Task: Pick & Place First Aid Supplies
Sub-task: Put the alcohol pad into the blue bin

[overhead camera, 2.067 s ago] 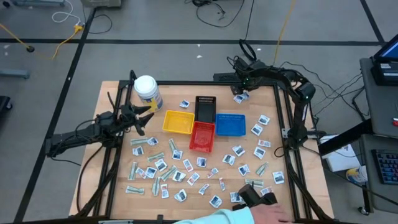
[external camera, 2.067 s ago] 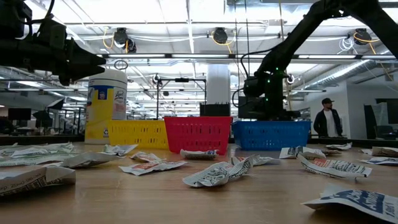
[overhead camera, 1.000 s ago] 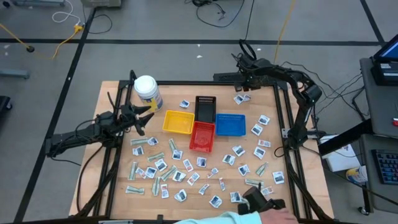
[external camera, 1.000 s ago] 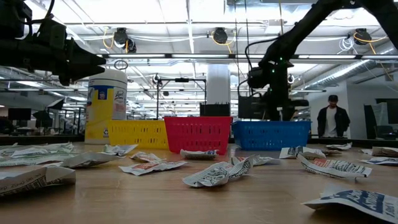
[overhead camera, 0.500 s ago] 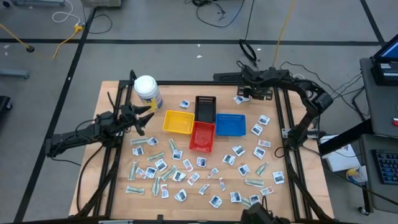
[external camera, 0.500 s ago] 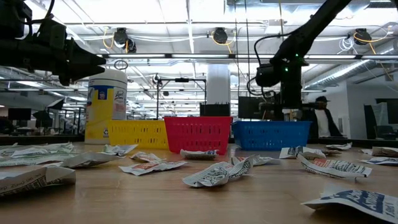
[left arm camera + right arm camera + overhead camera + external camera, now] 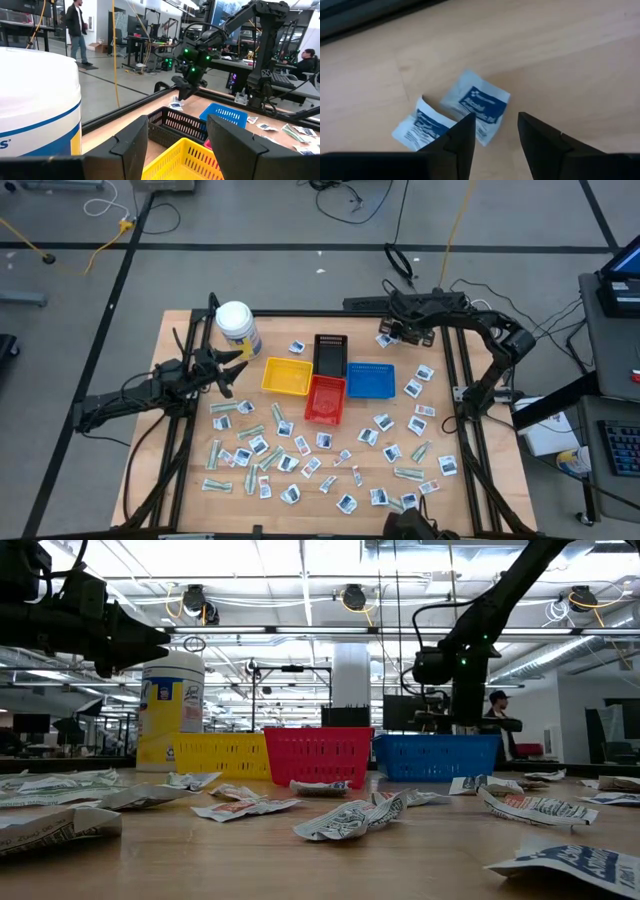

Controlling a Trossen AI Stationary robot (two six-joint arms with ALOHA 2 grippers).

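The right end effector is held above the far edge of the tabletop, behind the blue tray. Its fingers are seen apart in the right wrist view, with nothing between them. Directly beneath them two white square packets with blue print are seen lying flat on the bare wood, one overlapping the other's edge; in the high view the same pair is found just beside the end effector.

The left end effector is held above the left side of the tabletop, near the white jar with a yellow label. Its fingers are spread apart and nothing is gripped.

The remaining first aid supplies are scattered over the near half of the tabletop: white squares with blue print, elongated pale green-grey wrappers and white slips with red marks. A few more packets are spread to the right of the blue tray.

The yellow tray, red tray, black tray and blue tray are clustered together at mid-table. In the low view a person is seen standing in the room beyond.
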